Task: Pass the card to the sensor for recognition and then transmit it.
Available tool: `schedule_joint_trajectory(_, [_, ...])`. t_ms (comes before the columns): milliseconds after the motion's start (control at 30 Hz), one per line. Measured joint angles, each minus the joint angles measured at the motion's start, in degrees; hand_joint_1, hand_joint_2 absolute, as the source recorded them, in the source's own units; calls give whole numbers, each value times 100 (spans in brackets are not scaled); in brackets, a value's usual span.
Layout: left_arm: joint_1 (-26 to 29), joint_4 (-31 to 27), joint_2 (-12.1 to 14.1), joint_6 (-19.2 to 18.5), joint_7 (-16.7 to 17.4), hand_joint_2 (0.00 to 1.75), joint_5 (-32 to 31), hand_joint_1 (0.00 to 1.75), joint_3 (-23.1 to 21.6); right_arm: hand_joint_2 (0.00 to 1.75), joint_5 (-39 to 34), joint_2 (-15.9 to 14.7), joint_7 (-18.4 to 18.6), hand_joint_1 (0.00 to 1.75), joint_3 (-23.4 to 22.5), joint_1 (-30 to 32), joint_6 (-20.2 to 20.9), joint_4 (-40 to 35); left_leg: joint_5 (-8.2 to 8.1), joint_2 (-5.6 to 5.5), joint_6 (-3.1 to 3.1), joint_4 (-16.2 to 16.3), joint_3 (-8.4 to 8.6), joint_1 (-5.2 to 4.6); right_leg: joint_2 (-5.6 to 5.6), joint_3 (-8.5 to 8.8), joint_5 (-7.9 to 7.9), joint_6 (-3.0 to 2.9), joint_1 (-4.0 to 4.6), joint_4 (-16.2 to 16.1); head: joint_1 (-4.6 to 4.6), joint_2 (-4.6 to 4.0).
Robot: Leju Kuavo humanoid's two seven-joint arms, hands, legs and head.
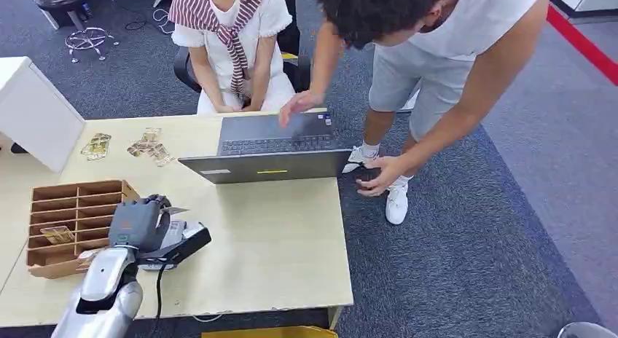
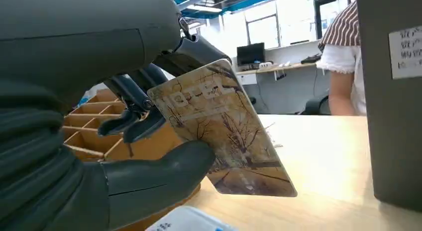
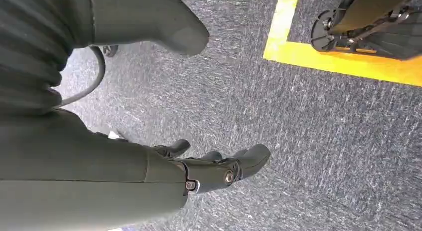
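While the left hand (image 2: pixel 124 116) pinches the card (image 2: pixel 224 131) between thumb and fingers (image 2: pixel 134 122) above the bench (image 1: pixel 277 243), beside the wooden divider tray (image 1: pixel 73 207), the right hand (image 3: pixel 199 166) hangs over carpet, fingers loosely extended, holding nothing.

An office: grey carpet (image 1: pixel 474 243) with a yellow floor line (image 3: pixel 343 61), a light wood table (image 1: pixel 277 243) carrying an open laptop (image 1: pixel 273 145), a person seated on a swivel chair (image 1: pixel 186 68), and, in the left wrist view, a further desk (image 2: pixel 278 66) with a monitor (image 2: pixel 250 54) beside large windows (image 2: pixel 293 14)
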Motion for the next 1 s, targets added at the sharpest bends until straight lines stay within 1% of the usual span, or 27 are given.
schedule_joint_trajectory(167, [253,-265,109,74,2,175,-4,175,-2,175,-15,0,0,0,-7,17,-17,2,0,-2,0,0,-1,0,-1,0,-1,0,0,0,-2,2])
schedule_joint_trajectory(333, [521,-560,230,129,107,175,-105,175,-2,175,-96,0,-9,0,-35,26,-20,0,-1,-1,0,-1,-1,0,-1,0,-1,0,0,0,-2,0])
schedule_joint_trajectory(433, [619,-654,297,131,114,175,-109,175,-2,175,-90,0,-9,0,-46,35,-33,0,-1,-2,0,-1,-1,0,-1,0,-1,0,0,0,-2,2])
schedule_joint_trajectory(567, [677,-689,370,103,142,175,-144,175,-2,175,-90,-2,2,0,-50,36,-39,0,0,-2,0,-1,-1,0,-1,1,-1,0,0,0,-2,2])
schedule_joint_trajectory(767, [748,-693,475,-107,232,175,-223,175,-2,175,-81,-7,26,0,-52,39,-33,0,0,-2,0,-1,-1,1,-1,0,-1,0,0,0,-2,2])
schedule_joint_trajectory(1000, [759,-693,527,-197,300,175,-234,175,-2,175,-81,-9,39,0,-52,39,-33,0,0,-2,0,-1,-1,1,-1,0,-1,0,0,0,-2,0])
